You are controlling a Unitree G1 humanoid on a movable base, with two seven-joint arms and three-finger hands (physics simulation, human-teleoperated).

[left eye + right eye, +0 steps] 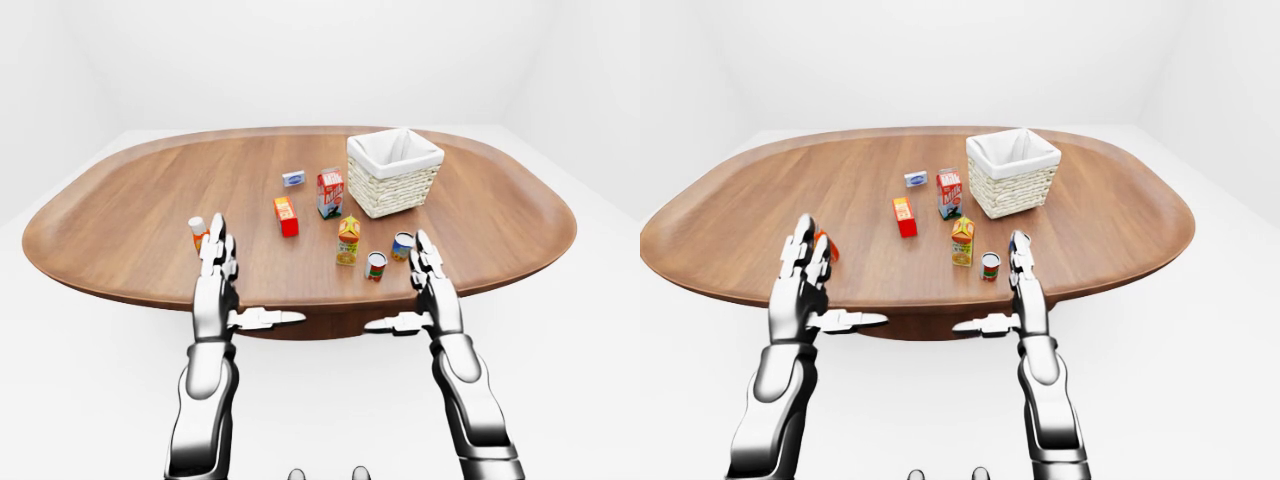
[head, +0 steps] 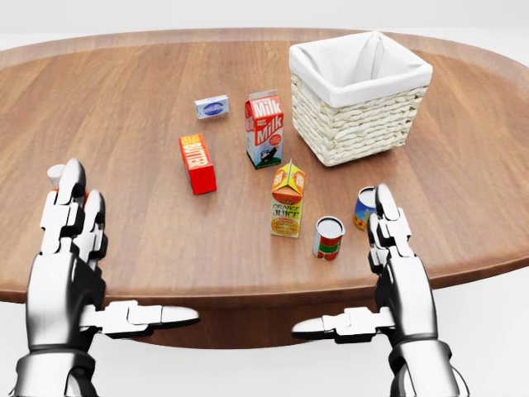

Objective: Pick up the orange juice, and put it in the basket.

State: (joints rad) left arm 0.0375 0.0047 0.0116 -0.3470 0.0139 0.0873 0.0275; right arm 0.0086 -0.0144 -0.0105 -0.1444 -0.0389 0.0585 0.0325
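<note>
The orange juice carton point(image 2: 287, 203) stands upright near the middle of the wooden table point(image 2: 124, 74) in the head view. The white-lined wicker basket point(image 2: 355, 128) sits up and to the right of it. My left hand point(image 2: 138, 250) is open at the lower left, well left of the carton, with fingers up and thumb pointing right. My right hand point(image 2: 340, 261) is open at the lower right, below and right of the carton, thumb pointing left. Neither hand touches the carton.
A milk carton point(image 2: 264, 128), a red box point(image 2: 197, 163) and a small blue-and-white box point(image 2: 212, 107) stand above the juice. A red can point(image 2: 328, 238) and a blue can point(image 2: 364, 207) sit by my right hand. My left fingers hide most of a sauce bottle point(image 2: 55, 173).
</note>
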